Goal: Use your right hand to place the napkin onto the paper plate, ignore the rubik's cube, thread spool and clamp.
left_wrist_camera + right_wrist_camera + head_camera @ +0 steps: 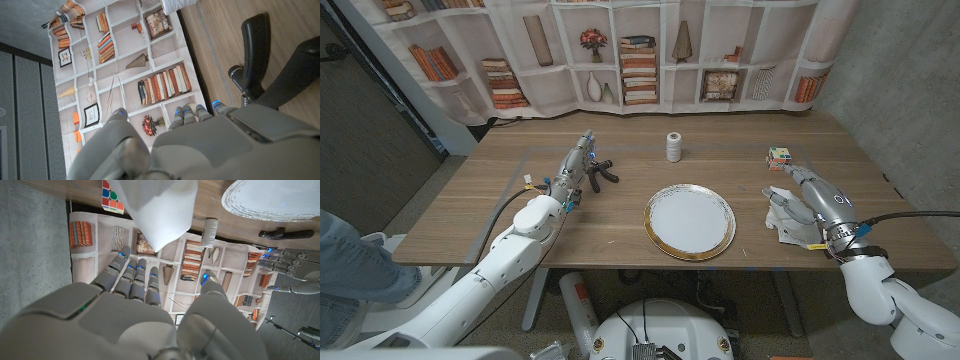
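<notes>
grey and smooth, the right hand (812, 198) hangs over the white napkin (786, 220), fingers loose, holding nothing. the napkin lies on the wood right of the plate (689, 221). it is thin, so fingers may slip off or bump the cube (780, 156).

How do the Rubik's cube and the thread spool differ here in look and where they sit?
The Rubik's cube is a box shape with multicoloured faces; the thread spool is an upright whitish cylinder. The Rubik's cube sits far out on the table's right side, just beyond the right hand and the napkin; the thread spool stands near the middle, beyond the paper plate. Both rest untouched on the wooden table, toward its far edge.
</notes>
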Controlling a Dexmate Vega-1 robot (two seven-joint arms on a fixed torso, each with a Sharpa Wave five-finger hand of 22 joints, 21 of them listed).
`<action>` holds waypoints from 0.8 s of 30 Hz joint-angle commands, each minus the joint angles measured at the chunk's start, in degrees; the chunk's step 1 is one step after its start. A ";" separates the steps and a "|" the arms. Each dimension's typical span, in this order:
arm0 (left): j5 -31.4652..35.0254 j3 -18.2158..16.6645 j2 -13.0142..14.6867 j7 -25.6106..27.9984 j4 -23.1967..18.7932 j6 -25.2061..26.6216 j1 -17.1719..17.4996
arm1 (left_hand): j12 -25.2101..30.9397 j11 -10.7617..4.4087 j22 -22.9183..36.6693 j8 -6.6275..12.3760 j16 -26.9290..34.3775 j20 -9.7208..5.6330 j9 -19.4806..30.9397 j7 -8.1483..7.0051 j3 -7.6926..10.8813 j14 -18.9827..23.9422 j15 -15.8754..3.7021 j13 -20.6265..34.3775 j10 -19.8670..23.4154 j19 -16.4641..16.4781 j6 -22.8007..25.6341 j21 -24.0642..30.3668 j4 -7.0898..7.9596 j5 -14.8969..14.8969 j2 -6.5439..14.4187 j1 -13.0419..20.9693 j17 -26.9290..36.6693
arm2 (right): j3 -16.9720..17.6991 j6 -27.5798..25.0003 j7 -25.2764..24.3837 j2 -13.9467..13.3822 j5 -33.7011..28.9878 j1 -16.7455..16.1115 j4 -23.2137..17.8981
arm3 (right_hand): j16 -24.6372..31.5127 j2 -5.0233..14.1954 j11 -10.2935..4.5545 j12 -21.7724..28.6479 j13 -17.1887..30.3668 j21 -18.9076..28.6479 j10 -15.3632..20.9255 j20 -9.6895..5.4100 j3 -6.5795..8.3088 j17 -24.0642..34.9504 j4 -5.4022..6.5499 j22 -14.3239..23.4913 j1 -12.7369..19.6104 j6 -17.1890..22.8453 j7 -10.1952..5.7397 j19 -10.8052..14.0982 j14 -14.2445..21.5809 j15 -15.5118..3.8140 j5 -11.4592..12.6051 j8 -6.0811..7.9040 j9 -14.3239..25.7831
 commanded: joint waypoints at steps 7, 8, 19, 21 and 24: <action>0.08 0.72 -0.55 -0.75 1.27 0.39 -1.16 | -0.27 0.10 0.30 -0.10 -0.10 0.34 0.31 0.12 -0.29 0.06 -0.06 0.09 0.24 -1.02 0.40 0.01 -0.02 0.18 0.45 0.36 0.16 | -1.15 -5.19 1.80 -2.15 0.54 -0.75 -1.27 | 0.01 -0.01 0.28 0.16 0.15 -0.13 0.49 0.88 0.26 0.18 -0.38 0.15 0.85 -0.03 0.09 0.73 0.69 -0.01 0.55 -0.15 0.31; 0.06 0.78 -0.59 -0.83 1.34 0.41 -1.21 | -0.27 0.07 0.30 -0.09 -0.13 0.13 0.31 0.16 -0.31 -0.01 -0.06 0.09 0.25 -1.07 0.43 -0.01 -0.02 0.18 0.46 0.37 0.16 | -1.29 -5.46 1.80 -2.16 0.57 -0.71 -1.31 | 0.00 -0.01 0.24 0.18 0.15 -0.16 0.55 0.86 0.27 0.18 -0.40 0.15 0.89 0.02 0.09 0.73 0.68 -0.04 0.57 -0.13 0.31; 0.12 0.68 -0.43 -0.52 1.19 0.59 -1.12 | -0.30 -0.14 0.30 -0.09 -0.15 -0.55 0.31 0.17 -0.43 -0.08 -0.22 0.09 0.20 -1.12 0.52 -0.02 -0.03 0.17 0.53 0.43 0.16 | -2.97 -7.10 2.55 -3.30 1.84 0.01 -0.55 | -0.03 0.03 0.06 0.21 0.16 -0.35 0.83 1.03 0.43 0.18 -0.61 0.12 1.38 0.31 0.32 1.09 0.93 -0.19 0.74 -0.04 0.32; 0.03 0.68 -0.51 -0.49 1.29 0.63 -1.10 | -0.30 -0.15 0.29 -0.10 -0.16 -0.50 0.31 0.18 -0.45 -0.10 -0.23 0.09 0.21 -1.14 0.52 -0.03 -0.03 0.17 0.55 0.44 0.16 | -3.32 -7.17 2.40 -3.40 2.23 0.26 -0.23 | -0.03 0.06 0.06 0.19 0.17 -0.39 0.83 1.11 0.48 0.17 -0.66 0.11 1.53 0.10 0.23 1.21 0.99 -0.14 0.77 -0.13 0.32; -0.09 0.72 -0.64 -0.47 1.53 0.71 -1.10 | -0.31 -0.16 0.29 -0.11 -0.17 -0.26 0.31 0.09 -0.48 -0.12 -0.22 0.09 0.20 -1.12 0.51 -0.02 -0.03 0.17 0.57 0.46 0.16 | -3.83 -7.54 2.46 -3.66 2.77 0.63 0.12 | -0.02 0.11 0.10 0.20 0.17 -0.39 0.95 1.33 0.56 0.17 -0.74 0.10 1.76 -0.31 0.20 1.59 1.16 0.07 0.82 -0.29 0.33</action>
